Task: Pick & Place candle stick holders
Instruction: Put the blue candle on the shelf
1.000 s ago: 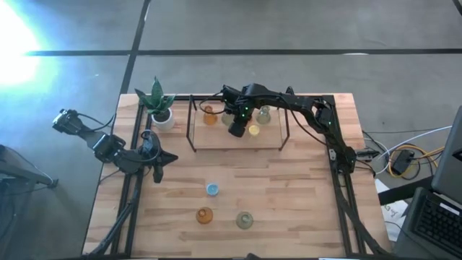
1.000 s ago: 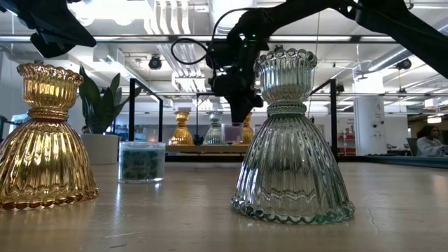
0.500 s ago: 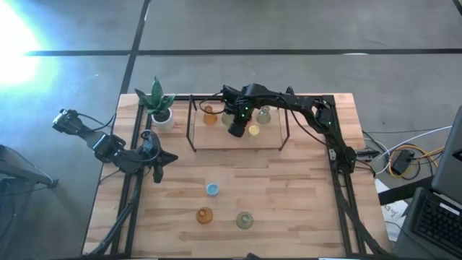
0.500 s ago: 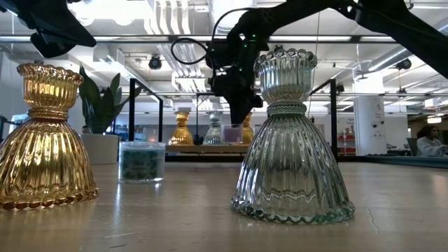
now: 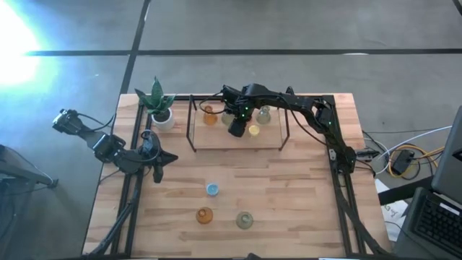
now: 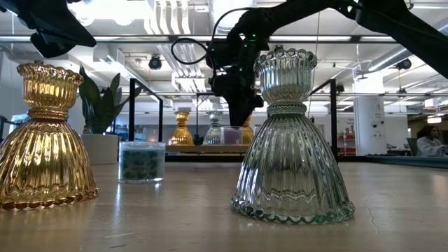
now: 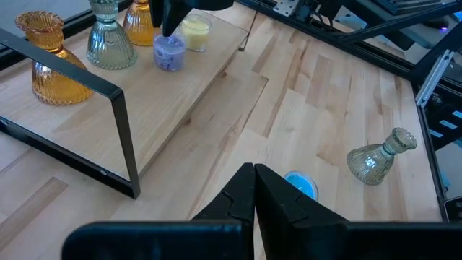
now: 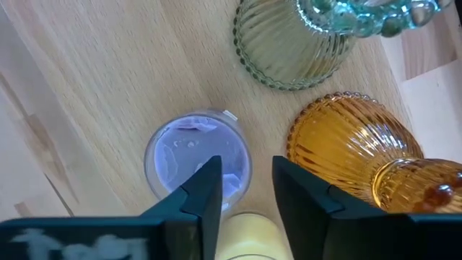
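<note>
Over far raised wooden shelf (image 5: pixel 216 137), right gripper (image 8: pixel 242 184) hovering just above purple holder (image 8: pixel 196 162), fingers (image 8: pixel 206 191) released, one over rim. Yellow holder (image 7: pixel 195 32), amber and green vases beside. Left gripper (image 7: pixel 254 191) parked left, fingers clenched, empty.

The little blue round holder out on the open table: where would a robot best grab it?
Probably from straight above, fingers closing across its round side wall. The blue holder is short, upright and straight-sided, with clear wood around it; the amber holder and green holder stand apart from it, so nothing blocks a descent.
</note>
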Controlling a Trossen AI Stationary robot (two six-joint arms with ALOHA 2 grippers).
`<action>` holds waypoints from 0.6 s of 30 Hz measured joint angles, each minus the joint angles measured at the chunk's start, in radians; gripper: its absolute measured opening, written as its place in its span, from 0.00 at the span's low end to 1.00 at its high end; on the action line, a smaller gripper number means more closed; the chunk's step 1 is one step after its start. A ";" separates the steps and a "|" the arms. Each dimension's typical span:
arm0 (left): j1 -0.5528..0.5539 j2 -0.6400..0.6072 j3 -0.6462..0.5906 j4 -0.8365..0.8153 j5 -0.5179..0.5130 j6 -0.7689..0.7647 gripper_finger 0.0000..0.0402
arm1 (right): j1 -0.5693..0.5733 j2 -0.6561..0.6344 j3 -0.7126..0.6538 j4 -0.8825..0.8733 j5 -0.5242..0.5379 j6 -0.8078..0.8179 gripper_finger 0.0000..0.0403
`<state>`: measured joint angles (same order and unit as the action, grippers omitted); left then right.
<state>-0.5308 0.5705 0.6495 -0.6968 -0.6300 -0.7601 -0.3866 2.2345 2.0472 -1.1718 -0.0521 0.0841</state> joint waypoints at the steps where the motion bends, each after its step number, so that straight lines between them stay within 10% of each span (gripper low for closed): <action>1: 0.000 0.000 0.000 0.000 0.000 0.000 0.03 | 0.000 0.000 0.000 -0.001 0.000 0.000 0.32; 18: 0.000 0.000 0.000 0.000 0.000 0.001 0.03 | 0.000 -0.086 0.027 -0.014 0.003 0.047 0.38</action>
<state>-0.5306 0.5701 0.6494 -0.6968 -0.6300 -0.7586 -0.3866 2.1486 2.0739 -1.1857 -0.0491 0.1314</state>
